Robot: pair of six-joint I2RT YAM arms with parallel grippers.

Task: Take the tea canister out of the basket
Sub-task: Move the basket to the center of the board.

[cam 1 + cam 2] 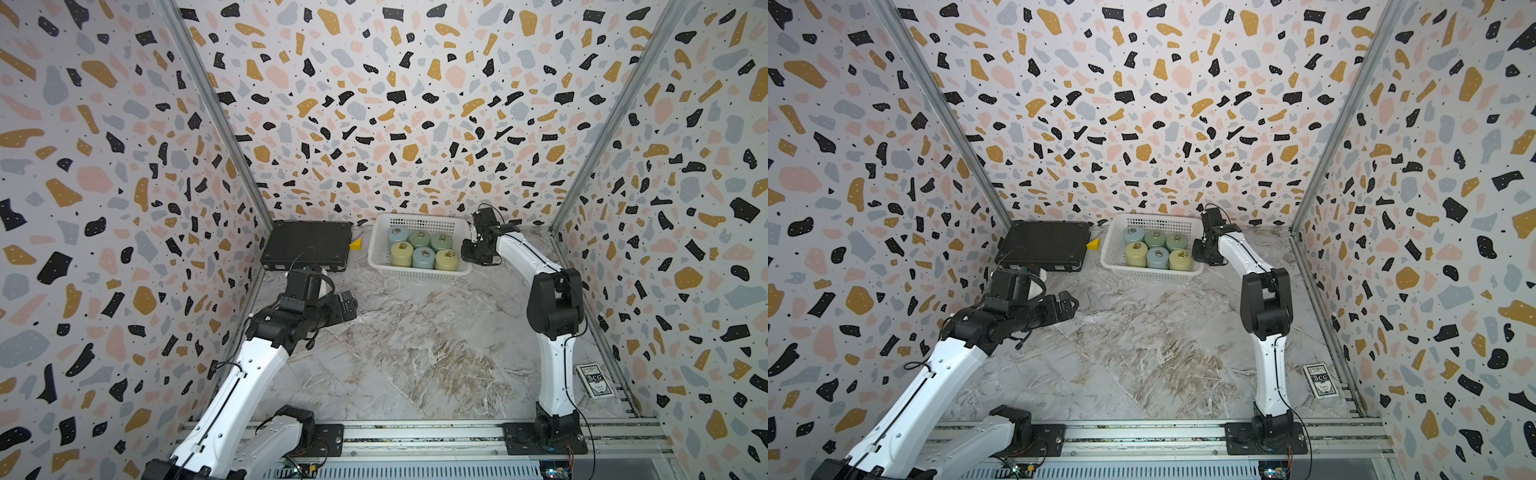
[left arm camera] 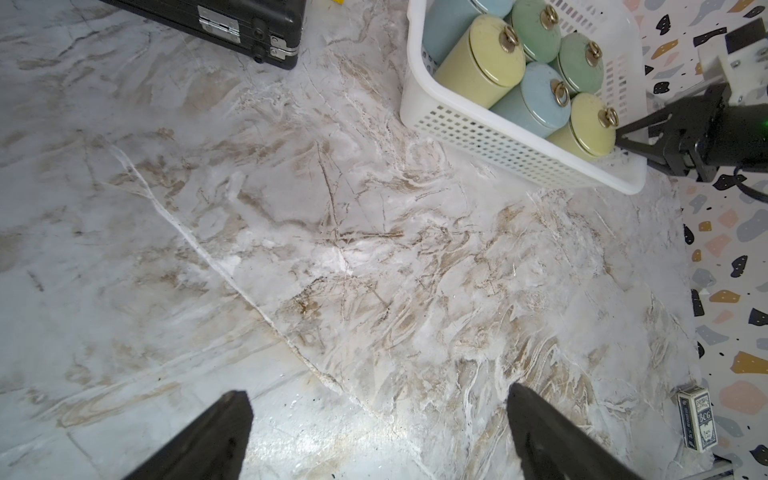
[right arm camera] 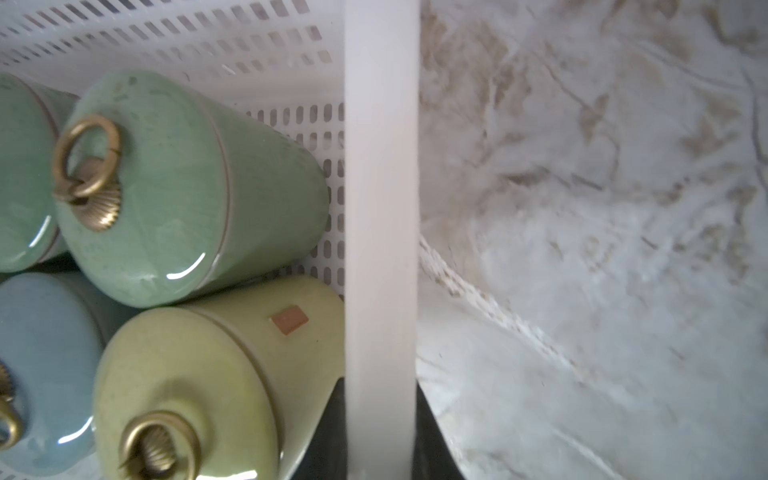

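Tea canisters [image 1: 418, 237], six in all, stand upright in two rows of three inside the white perforated basket [image 1: 417, 273], packed close together. The basket sits at the far edge of the marbled worktop [image 1: 415, 353], a little right of that edge's middle. Each lid carries a brass ring [image 3: 87, 158]. The row nearer the worktop's middle holds a pale yellow-green canister [image 1: 402, 253], a blue canister [image 1: 423, 257] and a yellow canister [image 1: 446, 259]. The far row holds one blue and two green.

The right claw [image 1: 466, 252] is at the basket's right end wall, beside the yellow canister. In the right wrist view the white rim [image 3: 380, 208] runs straight between its two black fingers [image 3: 432, 440], one inside the basket and one outside. The claw is closed tight on that rim and grips no canister. Whether the inner finger touches the yellow canister I cannot tell.

The left claw [image 2: 376, 392] hangs over the left part of the worktop, just in front of a flat black case [image 1: 307, 245] that lies in the far left corner. Its jaws are spread wide with only bare marble below them. It holds nothing.

A small yellow wedge [image 1: 355, 244] lies between the case and the basket. A white box of playing cards [image 1: 591, 380] with dark print lies by the right edge, toward the near right corner.
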